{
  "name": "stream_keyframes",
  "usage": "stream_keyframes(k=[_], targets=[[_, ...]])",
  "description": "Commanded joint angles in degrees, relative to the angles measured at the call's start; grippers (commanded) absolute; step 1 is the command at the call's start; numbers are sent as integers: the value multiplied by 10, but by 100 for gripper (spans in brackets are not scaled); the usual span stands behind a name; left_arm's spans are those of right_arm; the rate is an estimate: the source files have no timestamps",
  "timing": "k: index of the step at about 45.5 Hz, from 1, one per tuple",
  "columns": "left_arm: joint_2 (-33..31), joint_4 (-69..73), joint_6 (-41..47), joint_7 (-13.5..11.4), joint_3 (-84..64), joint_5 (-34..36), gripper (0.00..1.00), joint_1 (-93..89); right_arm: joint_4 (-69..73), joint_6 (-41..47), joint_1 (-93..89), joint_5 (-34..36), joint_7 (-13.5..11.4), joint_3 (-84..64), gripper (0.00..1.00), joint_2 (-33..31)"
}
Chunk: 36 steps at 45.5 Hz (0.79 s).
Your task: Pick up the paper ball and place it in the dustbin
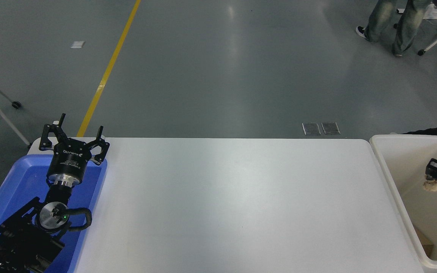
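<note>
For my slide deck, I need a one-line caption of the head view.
Right gripper holds the paper ball inside the dustbin; left gripper parked over the blue tray.

L arm parked at 8 o'clock, wrist pointing toward 12; its black two-finger left gripper (pixel 75 133) has fingers spread wide, nothing between them. R arm enters at 3 o'clock edge, mostly cut off; black right gripper (pixel 434 176) points toward 9, fingers clamped on something.

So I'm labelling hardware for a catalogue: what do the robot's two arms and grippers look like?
Left gripper: matte black, thin pronged fingers, white lettering on a black cylindrical body, silver metal collar, round silver joint cap with a green light, looped black cable. Right gripper: black too, mostly cut off by the picture's edge.
</note>
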Motion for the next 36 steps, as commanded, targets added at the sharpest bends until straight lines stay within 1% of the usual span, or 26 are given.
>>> stream_keyframes(k=[1,3,4,5,29,33,36], targets=[[0,-1,1,-1,0,0,100,0,-39,-45,-47,25,0,23,0,37],[0,0,1,0,0,0,100,0,-39,-58,-47,25,0,24,0,37],[0,0,1,0,0,0,100,0,-38,-63,-47,26,0,24,63,37],[0,0,1,-1,0,1,100,0,-37,-63,-48,26,0,24,100,37],[0,-1,2,0,1,1,100,-1,-31,-62,-29,25,0,32,100,17],[0,-1,2,0,1,1,100,-1,8,-59,-15,16,1,31,100,7],[0,-1,1,0,1,1,100,-1,81,-54,27,10,0,20,100,-34]])
